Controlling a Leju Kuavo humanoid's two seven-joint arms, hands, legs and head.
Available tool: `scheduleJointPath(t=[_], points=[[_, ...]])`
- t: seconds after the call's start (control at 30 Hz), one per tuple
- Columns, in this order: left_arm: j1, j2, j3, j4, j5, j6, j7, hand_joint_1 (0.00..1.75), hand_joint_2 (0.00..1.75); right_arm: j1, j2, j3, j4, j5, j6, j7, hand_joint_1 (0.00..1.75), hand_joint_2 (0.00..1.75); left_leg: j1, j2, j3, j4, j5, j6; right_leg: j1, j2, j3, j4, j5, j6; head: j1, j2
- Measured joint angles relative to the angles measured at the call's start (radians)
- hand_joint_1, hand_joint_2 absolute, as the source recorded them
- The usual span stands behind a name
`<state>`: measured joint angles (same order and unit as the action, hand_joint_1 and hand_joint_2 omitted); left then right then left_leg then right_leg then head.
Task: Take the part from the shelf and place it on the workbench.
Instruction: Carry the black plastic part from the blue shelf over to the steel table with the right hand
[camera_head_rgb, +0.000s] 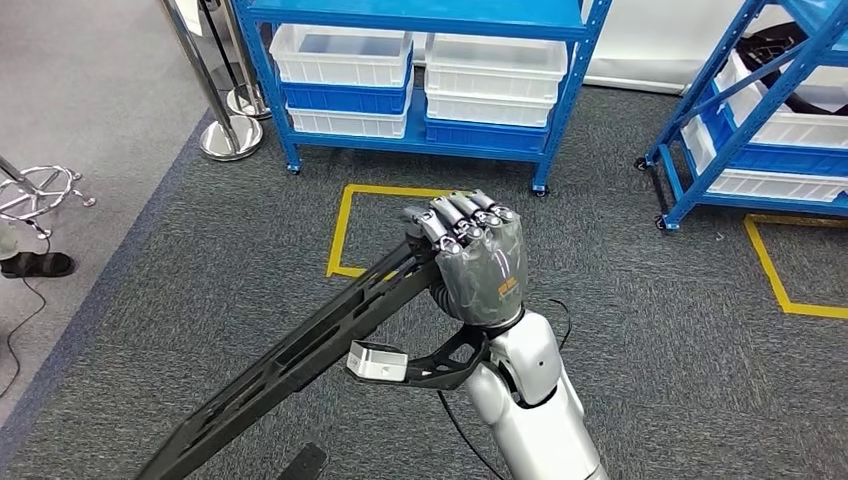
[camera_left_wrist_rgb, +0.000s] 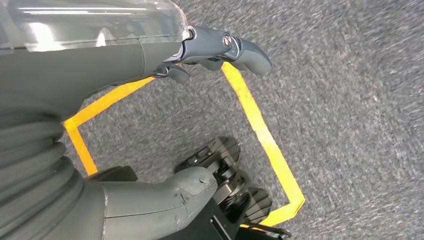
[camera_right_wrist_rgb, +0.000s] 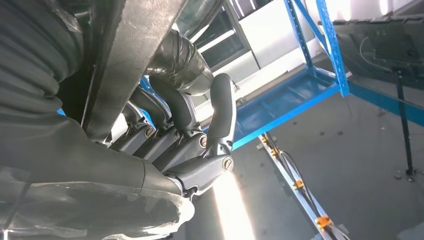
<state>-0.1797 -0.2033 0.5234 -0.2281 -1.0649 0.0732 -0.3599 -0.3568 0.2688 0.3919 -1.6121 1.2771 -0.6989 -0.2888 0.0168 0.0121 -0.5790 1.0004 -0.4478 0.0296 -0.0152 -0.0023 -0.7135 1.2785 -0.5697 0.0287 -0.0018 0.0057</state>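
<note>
part (camera_head_rgb: 290, 362): black, long, with an open lattice pattern
right hand (camera_head_rgb: 478, 262): dark grey, small orange and white marks on its back
right arm (camera_head_rgb: 530, 400): silver
left hand (camera_left_wrist_rgb: 125, 55): dark grey, ribbed cover
shelf (camera_head_rgb: 420, 20): bright blue frame, far centre
bins (camera_head_rgb: 345, 50): white over blue, stacked in threes
second shelf (camera_head_rgb: 745, 110): blue, far right, white bins
floor (camera_head_rgb: 200, 260): dark grey speckled carpet
floor tape (camera_head_rgb: 345, 225): yellow outlines
stanchion (camera_head_rgb: 225, 130): shiny chrome, far left
</note>
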Motion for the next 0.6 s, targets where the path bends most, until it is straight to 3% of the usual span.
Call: scheduleJointPath(t=[0.07, 0.13, 0.27, 0.3, 0.37, 0.43, 0.47, 0.5, 0.53, 0.6], points=[[0.000, 0.000, 0.000, 0.000, 0.001, 0.000, 0.000, 0.00, 1.75, -0.002, -0.003, 0.002, 0.000, 0.000, 0.000, 0.003, 1.75, 1.75, 0.003, 0.000, -0.011, 0.010, 0.003, -0.007, -0.008, -0.001, 0.082, -0.125, 0.047, 0.005, 0.000, 0.000], [-0.001, 0.000, 0.000, 0.000, 0.002, 0.000, 0.004, 0.00, 1.75, -0.004, -0.003, 0.005, 0.000, 0.000, 0.000, 0.006, 1.75, 1.75, 0.002, -0.001, -0.021, 0.022, 0.006, -0.020, -0.006, 0.001, 0.137, -0.223, 0.071, -0.001, 0.000, 0.000], [0.000, 0.001, 0.000, 0.000, 0.004, 0.000, 0.012, 0.00, 1.75, -0.008, -0.006, 0.009, 0.000, 0.000, 0.000, 0.012, 1.75, 1.75, 0.005, -0.002, -0.035, 0.028, 0.011, -0.046, 0.001, 0.003, 0.130, -0.240, 0.088, -0.031, 0.000, 0.000], [0.000, 0.001, 0.000, 0.000, 0.004, 0.000, 0.013, 0.00, 1.75, -0.011, -0.006, 0.011, 0.000, -0.002, 0.000, 0.013, 1.75, 1.75, 0.007, -0.003, -0.043, 0.045, -0.007, -0.050, 0.001, 0.002, 0.126, -0.242, 0.095, -0.040, 0.000, 0.000], [0.000, 0.001, 0.000, 0.000, 0.004, 0.000, 0.015, 0.00, 1.75, -0.016, -0.006, 0.016, 0.001, -0.008, 0.000, 0.016, 1.75, 1.75, 0.008, -0.004, -0.078, 0.138, -0.080, -0.053, 0.003, 0.001, 0.113, -0.245, 0.107, -0.057, -0.001, 0.000], [0.000, 0.001, 0.000, 0.000, 0.004, 0.000, 0.015, 0.00, 1.75, -0.018, -0.008, 0.020, 0.004, -0.018, 0.000, 0.017, 1.75, 1.75, 0.008, -0.004, -0.118, 0.262, -0.150, -0.053, 0.010, 0.000, 0.096, -0.243, 0.117, -0.064, -0.001, 0.000], [0.001, 0.001, 0.000, 0.000, 0.004, 0.001, 0.014, 0.00, 1.75, -0.018, -0.010, 0.022, 0.005, -0.023, 0.000, 0.018, 1.75, 1.75, 0.007, -0.004, -0.122, 0.294, -0.161, -0.051, 0.014, 0.001, 0.088, -0.242, 0.121, -0.066, -0.001, 0.000], [0.001, 0.001, 0.000, 0.000, 0.004, 0.002, 0.012, 0.00, 1.75, -0.018, -0.012, 0.024, 0.007, -0.032, 0.000, 0.021, 1.75, 1.75, 0.005, -0.004, -0.108, 0.286, -0.152, -0.048, 0.018, 0.001, 0.080, -0.240, 0.125, -0.067, -0.001, 0.000], [0.001, 0.001, 0.000, 0.000, 0.004, 0.002, 0.010, 0.00, 1.75, -0.018, -0.014, 0.027, 0.009, -0.044, 0.000, 0.024, 1.75, 1.75, 0.003, -0.004, -0.073, 0.238, -0.128, -0.042, 0.020, 0.001, 0.074, -0.238, 0.128, -0.067, 0.000, 0.000], [-0.001, 0.002, 0.000, 0.000, 0.004, 0.004, 0.008, 0.00, 1.75, -0.021, -0.019, 0.035, 0.010, -0.068, 0.000, 0.031, 1.75, 1.75, -0.006, -0.004, 0.013, 0.099, -0.085, -0.025, 0.025, 0.002, 0.067, -0.233, 0.136, -0.064, 0.000, 0.000]])
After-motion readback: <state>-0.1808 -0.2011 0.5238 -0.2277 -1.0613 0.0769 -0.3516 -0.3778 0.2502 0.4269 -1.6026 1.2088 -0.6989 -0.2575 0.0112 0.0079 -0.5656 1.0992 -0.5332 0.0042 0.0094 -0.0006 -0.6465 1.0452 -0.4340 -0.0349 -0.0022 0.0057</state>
